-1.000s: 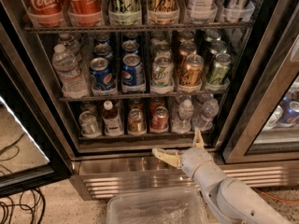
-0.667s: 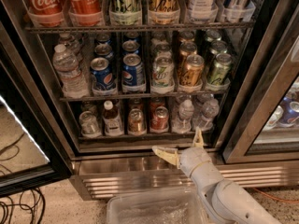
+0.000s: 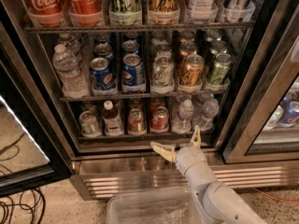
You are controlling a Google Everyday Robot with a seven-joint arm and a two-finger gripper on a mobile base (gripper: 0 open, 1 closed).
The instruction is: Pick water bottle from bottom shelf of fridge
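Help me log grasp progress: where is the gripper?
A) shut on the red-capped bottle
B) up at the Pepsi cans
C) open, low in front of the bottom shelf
C: the gripper is spread open and holds nothing. It sits just below the front rail of the bottom shelf, short of the water bottle.

water bottle point(image 3: 184, 116) on bottom shelf point(image 3: 121, 136) | claw point(image 3: 179, 143) before shelf, below bottle
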